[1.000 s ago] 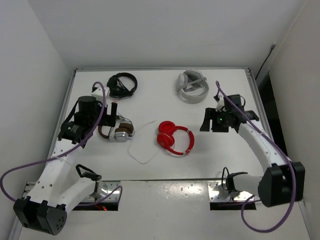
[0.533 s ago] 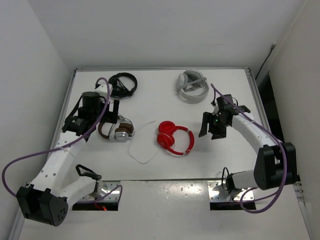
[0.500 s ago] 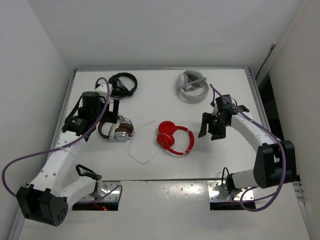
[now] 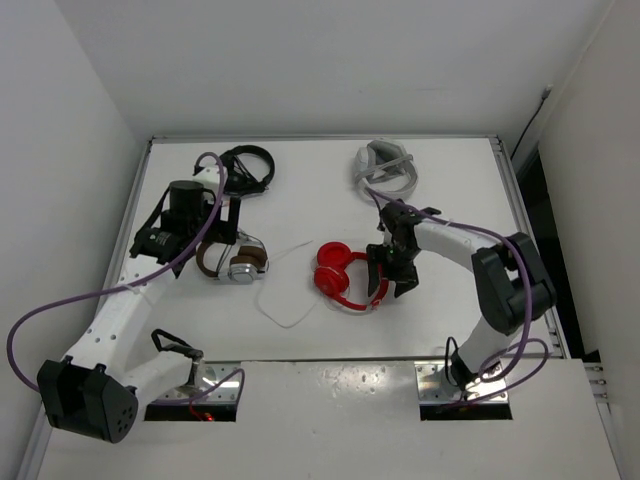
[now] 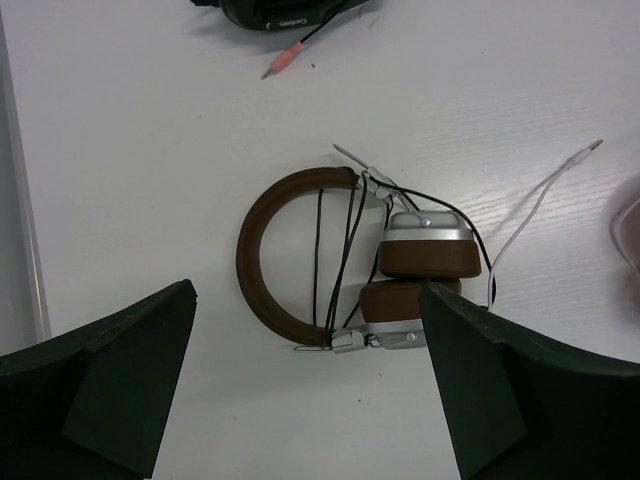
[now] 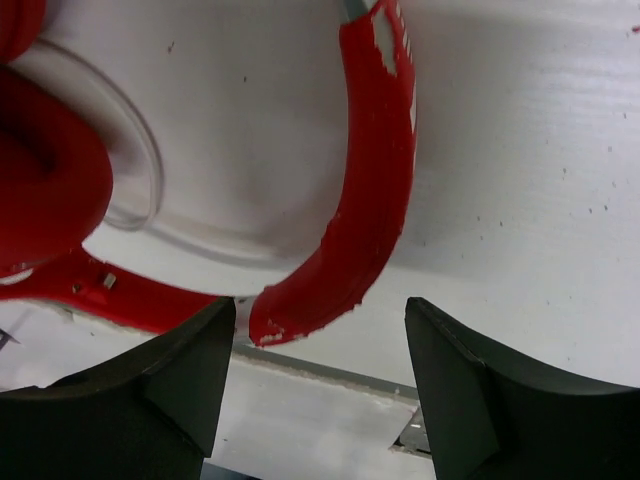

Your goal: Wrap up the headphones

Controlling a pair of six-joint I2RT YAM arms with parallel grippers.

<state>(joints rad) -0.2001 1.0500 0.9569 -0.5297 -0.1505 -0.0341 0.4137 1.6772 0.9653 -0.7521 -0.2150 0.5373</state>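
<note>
The red headphones [image 4: 345, 277] lie flat at the table's middle, earcups to the left and headband to the right. Their thin white cable [image 4: 283, 308] loops off to the left. My right gripper [image 4: 388, 278] is open and hovers low over the right side of the headband. In the right wrist view the red headband [image 6: 378, 190] curves down to just above the gap of my right gripper [image 6: 315, 390], with a red earcup [image 6: 40, 190] at the left. My left gripper [image 4: 222, 230] is open and empty above the brown-and-silver headphones [image 4: 235, 262].
Black headphones [image 4: 246, 168] lie at the back left, a grey-white headset [image 4: 385, 172] at the back right. The left wrist view shows the brown headphones [image 5: 425, 260] ahead of my left gripper [image 5: 310, 400], beside the white cable's plug end [image 5: 530, 215].
My right arm has swung left and down from the right side of the table to the red headband. My left arm has shifted slightly.
</note>
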